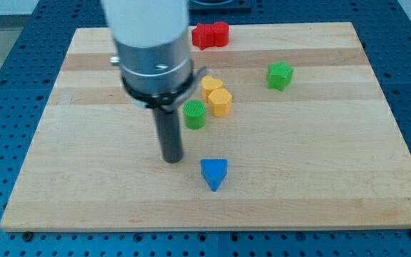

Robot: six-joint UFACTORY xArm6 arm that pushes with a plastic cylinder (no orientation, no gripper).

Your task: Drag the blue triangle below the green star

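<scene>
The blue triangle (214, 173) lies on the wooden board (84, 178) near the view's bottom centre. The green star (280, 75) sits toward the view's upper right, well above and to the right of the triangle. My tip (173, 159) rests on the board just left of the blue triangle and slightly above it, with a small gap between them.
A green cylinder (195, 114) stands right of the rod. Two yellow blocks (212, 87) (220, 102) sit together just above and right of it. Two red blocks (204, 35) (220, 33) lie at the board's top edge. Blue perforated table surrounds the board.
</scene>
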